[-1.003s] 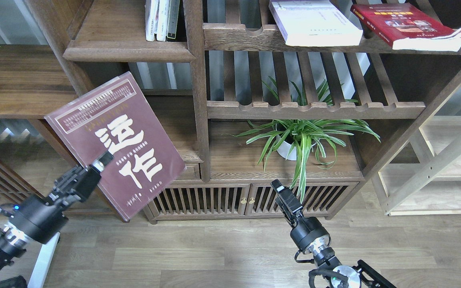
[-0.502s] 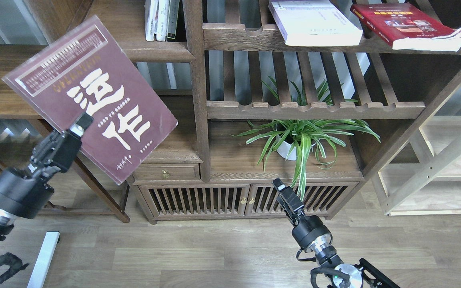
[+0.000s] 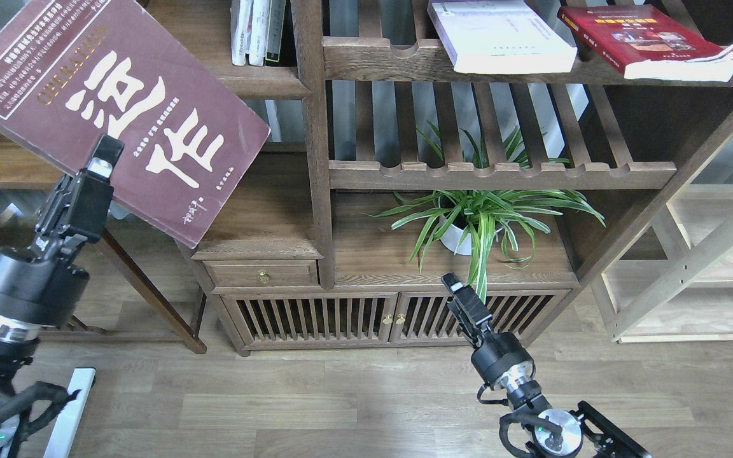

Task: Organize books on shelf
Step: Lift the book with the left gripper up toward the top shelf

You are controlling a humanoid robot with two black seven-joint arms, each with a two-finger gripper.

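Right gripper (image 3: 452,284): at 5 o'clock, low before the slatted cabinet doors (image 3: 373,318); holding nothing; fingers indistinguishable, so opening cannot be judged.
Left gripper (image 3: 102,159): at 9 o'clock, clamped on the large maroon-brown book with white Chinese characters (image 3: 118,108) (tilted, cover facing up).
Solid dark-walnut shelf board (image 3: 258,86): at 11 o'clock, partly behind that book.
White-lavender paperback (image 3: 500,35), red gold-strip book (image 3: 646,41): flat at 1 o'clock.

**Maroon book rising toward the walnut shelf**

The left gripper (image 3: 104,152) is carrying the maroon book (image 3: 118,108) up and to the left. A second ago the book was hanging lower, its upper part already overlapping the shelf's front edge; now its top corner is running off the frame. The cover is tilting further over, the white characters leaning more steeply. The right gripper (image 3: 452,286) is drifting slightly rightward, below the potted plant (image 3: 481,216).
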